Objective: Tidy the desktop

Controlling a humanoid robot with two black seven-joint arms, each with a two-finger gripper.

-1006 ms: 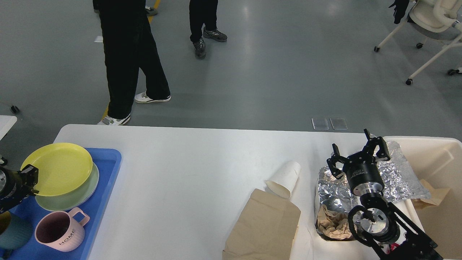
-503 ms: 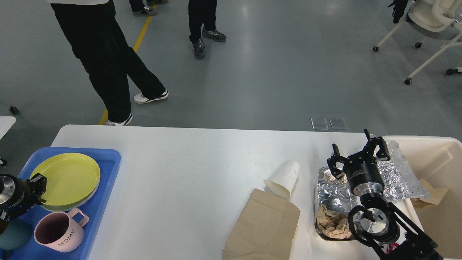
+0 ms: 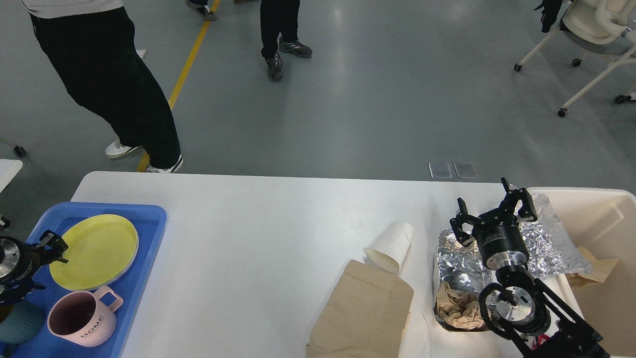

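desktop (image 3: pixel 258 238) fills near view, rigid, nothing to grip | litter right of centre is light and crushable: paper cup (image 3: pixel 391 245) pinch mid-wall, paper bag (image 3: pixel 365 311) by edge, foil (image 3: pixel 497 248) slippery | right gripper (image 3: pixel 494 216) spread wide, empty, above foil | left gripper (image 3: pixel 52 247) parted, empty, beside yellow plate (image 3: pixel 94 251) on blue tray (image 3: pixel 149 219)

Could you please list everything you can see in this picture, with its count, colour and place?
desktop: one, white, fills the lower half
tray: one, blue, left end of the desktop
plates: a stack, yellow on top, in the tray
mugs: two, one pink, one teal, in the tray, near side
paper cup: one, white, lying on its side
paper bag: one, brown, flat beside the cup
foil: one crumpled sheet, silver, right
bin: one, cream, far right
chair: one, white, top right
people: at least three, dark trousers, on the floor beyond
left claw: open, at the plates' rim
right claw: open, above the foil
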